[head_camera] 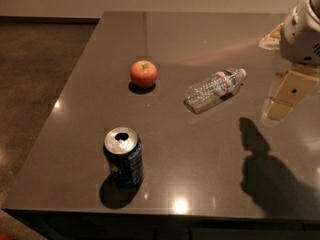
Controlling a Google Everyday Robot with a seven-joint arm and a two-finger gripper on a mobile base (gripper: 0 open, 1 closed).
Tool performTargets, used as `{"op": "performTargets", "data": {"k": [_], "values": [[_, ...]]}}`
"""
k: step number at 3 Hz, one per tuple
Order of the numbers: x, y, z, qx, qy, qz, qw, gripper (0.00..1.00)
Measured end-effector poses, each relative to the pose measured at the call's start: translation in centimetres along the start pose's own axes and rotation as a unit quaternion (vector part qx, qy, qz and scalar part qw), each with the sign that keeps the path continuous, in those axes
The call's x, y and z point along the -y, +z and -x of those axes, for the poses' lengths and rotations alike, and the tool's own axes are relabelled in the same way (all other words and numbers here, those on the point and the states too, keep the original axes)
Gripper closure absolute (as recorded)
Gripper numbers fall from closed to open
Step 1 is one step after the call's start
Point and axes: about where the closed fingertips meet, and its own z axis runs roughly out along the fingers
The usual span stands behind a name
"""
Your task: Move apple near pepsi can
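Foreground first: the pepsi can [123,156] stands upright near the front left corner of the counter [200,179], its silver top facing up, with nothing touching it. Farther back and a little to the right sits the apple [143,73], stem dimple upward, resting on the counter well apart from the can. To the right of the apple a clear water bottle [215,86] lies on its side, cap end pointing away toward the right.

At the right edge hangs the gripper [286,96], raised off the surface and throwing a dark shadow [267,169] toward the front. It carries nothing I can make out, and it is fully open.

The step in hand looks like the approach. The apple lies well apart from the gripper, off to its side across the counter, and the bottle lies roughly between them. I'd bring the arm across high enough to clear the bottle, since a nudge would likely set it rolling into the apple. Then I'd come down from above, centred on the apple, and take it across its widest part; it is round and smooth and would probably squirt out of an off-centre pinch. The put-down wants a gap beside the can, so the can isn't knocked over.
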Motion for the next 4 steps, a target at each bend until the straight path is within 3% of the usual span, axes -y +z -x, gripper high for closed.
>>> {"op": "performTargets", "data": {"k": [2,4], "values": [[3.5,3.6,5.1,0.057,-0.021,0.025,0.9979,0.0],[8.1,9.6,11.2,0.087,-0.022,0.058,0.9942,0.0]]}}
